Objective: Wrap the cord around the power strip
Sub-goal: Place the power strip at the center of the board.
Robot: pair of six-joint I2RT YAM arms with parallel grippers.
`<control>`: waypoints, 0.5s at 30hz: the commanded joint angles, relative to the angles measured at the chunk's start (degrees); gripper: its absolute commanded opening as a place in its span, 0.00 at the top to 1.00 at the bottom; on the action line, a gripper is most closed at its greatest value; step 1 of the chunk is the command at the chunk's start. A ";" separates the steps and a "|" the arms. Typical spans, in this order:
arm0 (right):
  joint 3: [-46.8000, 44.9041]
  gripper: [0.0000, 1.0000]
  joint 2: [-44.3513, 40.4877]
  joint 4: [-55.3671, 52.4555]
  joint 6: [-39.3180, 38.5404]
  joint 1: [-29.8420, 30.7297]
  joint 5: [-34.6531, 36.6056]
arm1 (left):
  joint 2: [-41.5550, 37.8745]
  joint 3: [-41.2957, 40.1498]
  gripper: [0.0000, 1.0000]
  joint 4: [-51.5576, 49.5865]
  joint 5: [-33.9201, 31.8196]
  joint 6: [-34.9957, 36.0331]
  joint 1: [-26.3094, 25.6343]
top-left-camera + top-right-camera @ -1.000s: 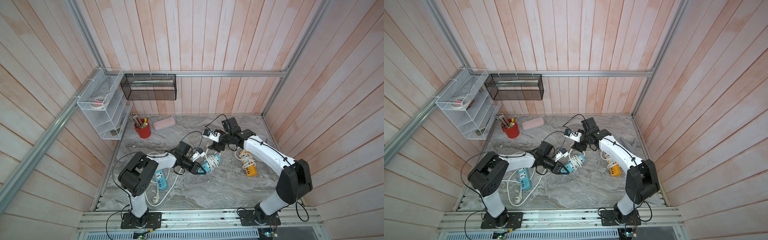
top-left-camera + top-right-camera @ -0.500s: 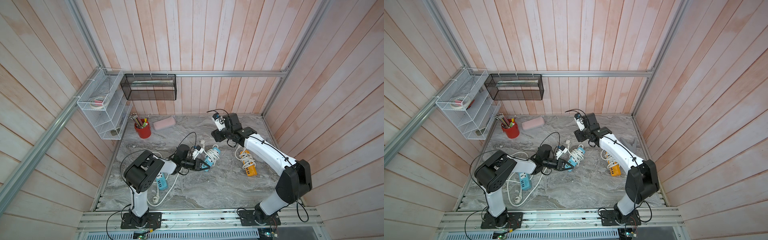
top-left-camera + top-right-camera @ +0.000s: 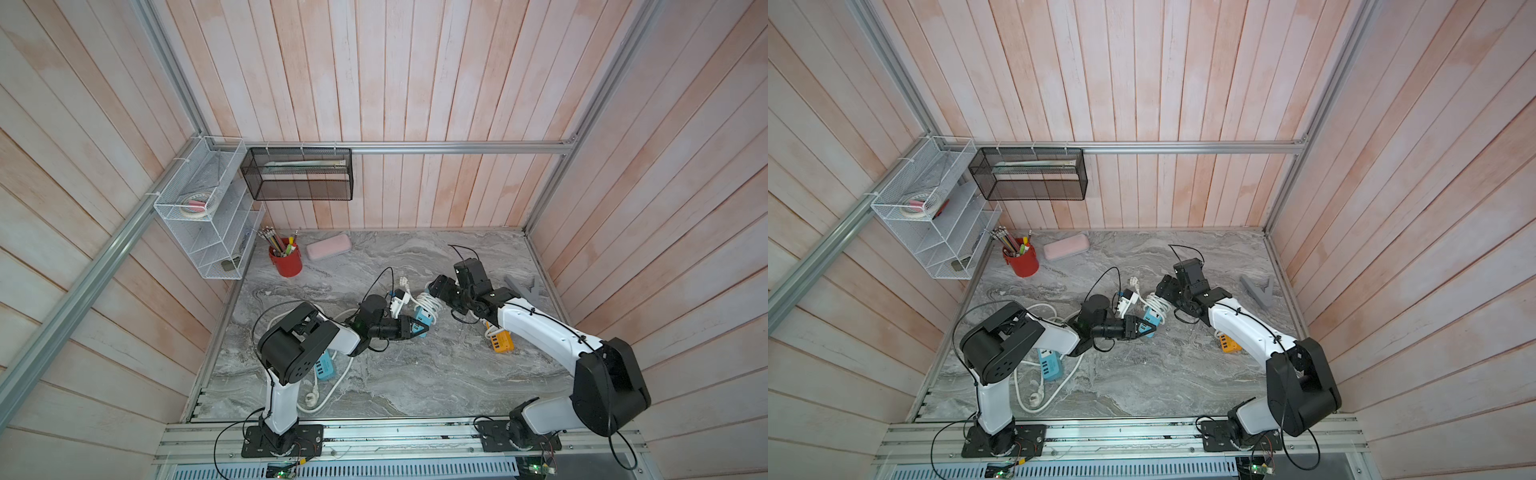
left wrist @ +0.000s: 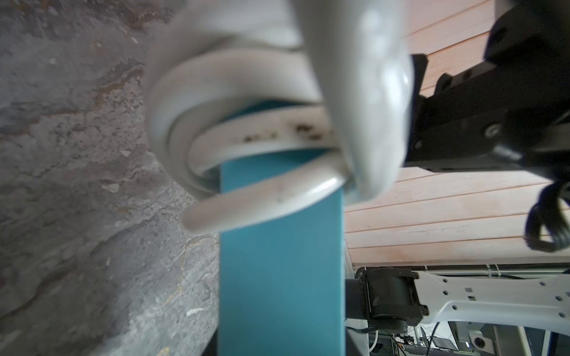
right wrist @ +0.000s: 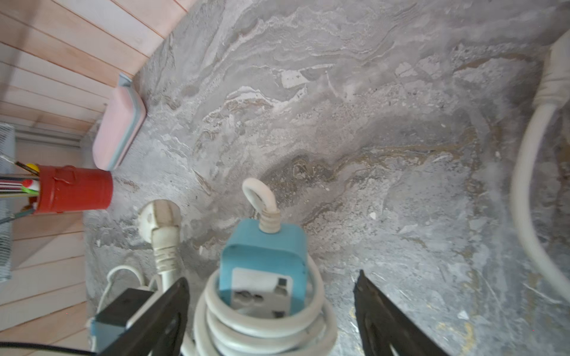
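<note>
A blue power strip (image 3: 423, 321) (image 3: 1152, 319) sits mid-table with its white cord (image 3: 430, 301) (image 3: 1156, 303) wound around it in several loops. My left gripper (image 3: 415, 329) (image 3: 1144, 328) is shut on the strip's near end; in the left wrist view the strip (image 4: 280, 262) fills the space between the jaws, with the cord (image 4: 246, 138) coiled beyond. My right gripper (image 3: 440, 291) (image 5: 273, 276) is open, its fingers (image 5: 172, 308) standing either side of the cord (image 5: 262, 323) and the strip (image 5: 265, 255). The plug (image 3: 403, 284) (image 5: 160, 215) lies loose beside it.
A second blue strip (image 3: 322, 368) with a loose white cord (image 3: 328, 390) lies under my left arm. An orange strip (image 3: 500, 341) lies under my right arm. A red pen cup (image 3: 286, 262), a pink case (image 3: 328, 246) and a grey piece (image 3: 525, 286) stand toward the back.
My right gripper has come from further back to the wound strip, with its jaws wider. The plug end now lies on the table. My left gripper keeps its hold.
</note>
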 commanded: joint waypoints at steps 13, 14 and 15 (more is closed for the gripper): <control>1.83 0.13 9.70 -1.02 7.64 3.22 -1.62 | 0.83 3.43 1.00 7.18 -4.00 1.52 -2.31; 2.40 0.18 10.47 -1.71 6.70 3.18 -1.03 | 0.75 3.61 0.97 6.76 -4.25 1.79 -2.47; 2.75 0.21 10.94 -2.45 6.14 3.00 -0.41 | 0.49 3.65 0.93 6.31 -4.40 2.03 -2.55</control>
